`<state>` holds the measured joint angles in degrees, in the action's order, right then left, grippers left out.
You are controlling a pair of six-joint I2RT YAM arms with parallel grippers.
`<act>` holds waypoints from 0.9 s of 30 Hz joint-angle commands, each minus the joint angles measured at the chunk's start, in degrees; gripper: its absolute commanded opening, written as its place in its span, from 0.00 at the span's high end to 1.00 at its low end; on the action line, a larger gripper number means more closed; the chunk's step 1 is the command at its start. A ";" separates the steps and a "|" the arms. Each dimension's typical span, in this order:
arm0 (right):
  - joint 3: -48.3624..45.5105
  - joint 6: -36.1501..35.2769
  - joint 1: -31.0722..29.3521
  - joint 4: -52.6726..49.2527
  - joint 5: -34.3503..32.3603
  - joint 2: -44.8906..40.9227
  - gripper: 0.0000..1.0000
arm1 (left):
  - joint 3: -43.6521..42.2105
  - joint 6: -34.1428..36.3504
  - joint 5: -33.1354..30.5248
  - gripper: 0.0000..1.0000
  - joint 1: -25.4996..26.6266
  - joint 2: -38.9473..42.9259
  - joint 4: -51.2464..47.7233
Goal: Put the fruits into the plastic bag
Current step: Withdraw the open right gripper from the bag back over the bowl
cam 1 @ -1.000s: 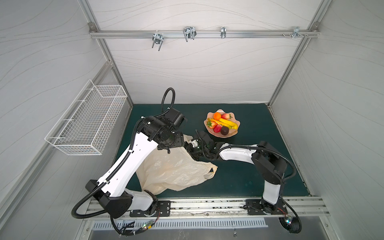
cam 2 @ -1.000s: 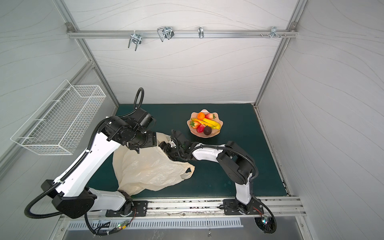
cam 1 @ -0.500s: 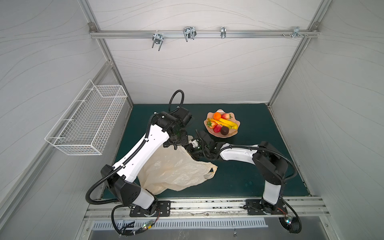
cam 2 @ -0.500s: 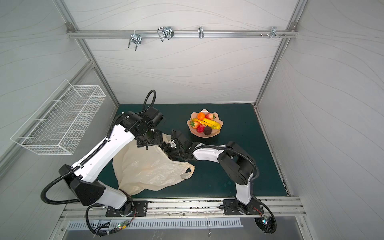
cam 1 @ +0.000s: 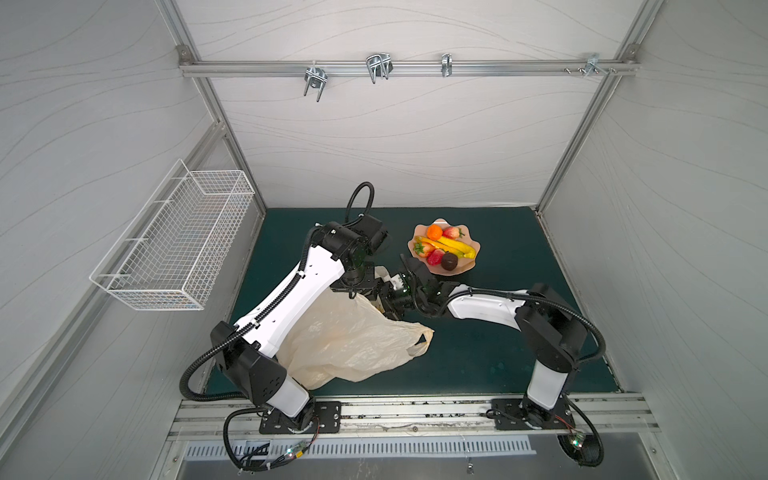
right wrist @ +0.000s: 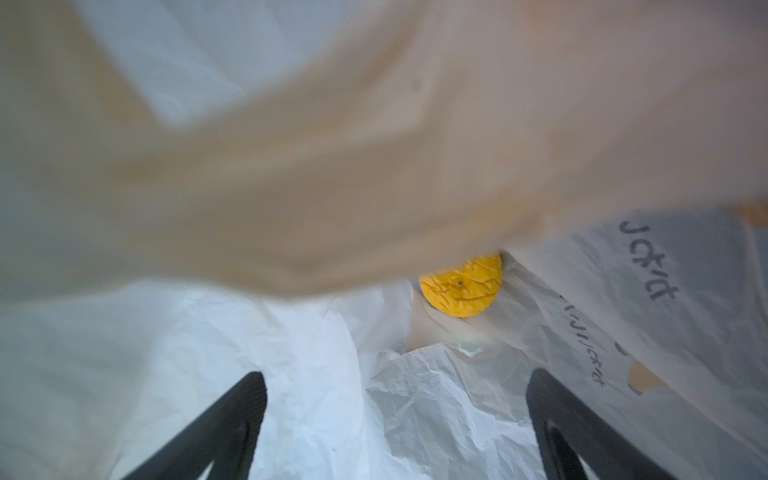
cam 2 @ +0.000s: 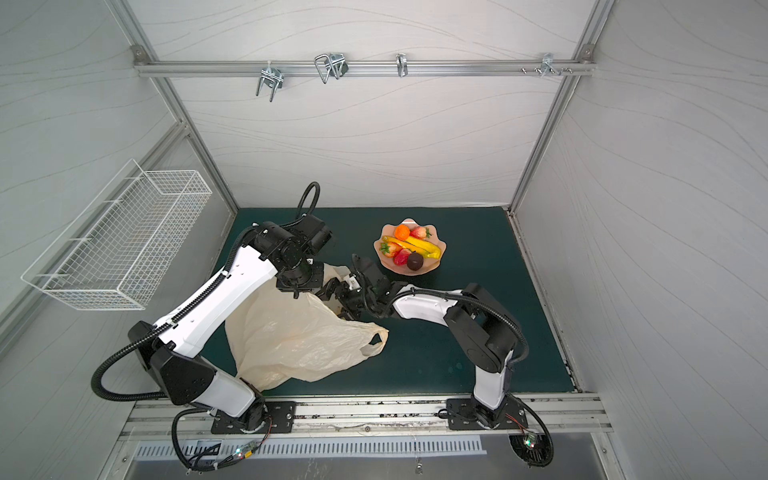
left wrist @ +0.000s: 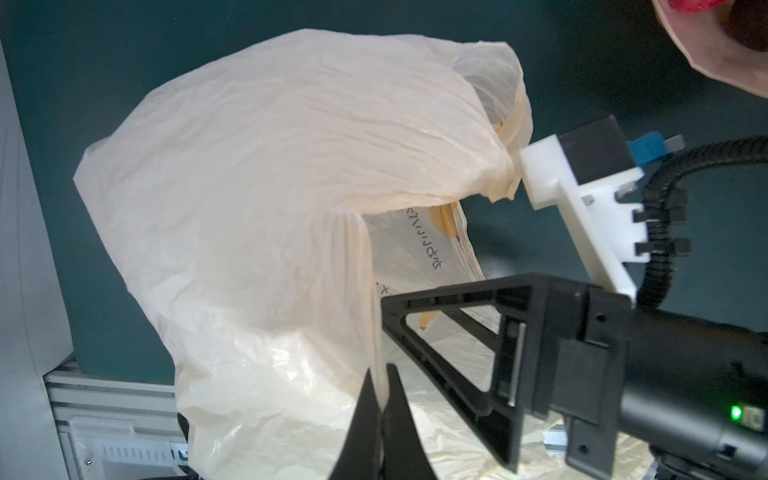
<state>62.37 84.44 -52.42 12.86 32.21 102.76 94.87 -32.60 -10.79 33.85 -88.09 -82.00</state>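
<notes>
Crinkly cream-beige translucent plastic bag [cam 1: 353,336] lies slumped on the green counter [cam 1: 478,353], mouth open, one yellow-orange round fruit [right wrist: 461,286] inside. Yellow bananas [cam 1: 451,246], red strawberries [cam 1: 435,257], an orange ball [cam 1: 434,231] and a dark brown ball [cam 1: 449,261] sit in the pink bowl [cam 1: 478,249].

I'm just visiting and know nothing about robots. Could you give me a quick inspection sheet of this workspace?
Surface: green mat, holding bag and bowl.
Job's things: bag lies crumpled, mouth lifted; one yellow fruit inside; other fruits in bowl.
Clutter: nothing seen.
End effectors: left end effector shut on a bag fold; right end effector open inside the bag mouth.
Cables: hoses run along arms; wires loose at front.
Surroundings: basket at left, empty; hooks at back.
</notes>
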 commanded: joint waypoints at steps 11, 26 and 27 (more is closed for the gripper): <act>-0.18 -16.21 7.86 -20.50 -3.31 -13.86 0.01 | 2.41 10.31 4.89 1.00 -0.25 3.89 6.91; 9.72 -46.78 27.09 -51.01 -17.40 -19.33 0.01 | 4.85 13.37 7.92 1.00 -0.62 2.00 9.05; 10.59 -48.44 27.78 -51.87 -18.69 -18.41 0.01 | 4.86 13.31 7.96 1.00 -0.86 1.96 9.05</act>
<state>70.41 45.58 -26.04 -30.39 18.48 82.50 97.49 -20.01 -3.57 33.54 -85.45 -74.24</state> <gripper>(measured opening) 0.989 0.047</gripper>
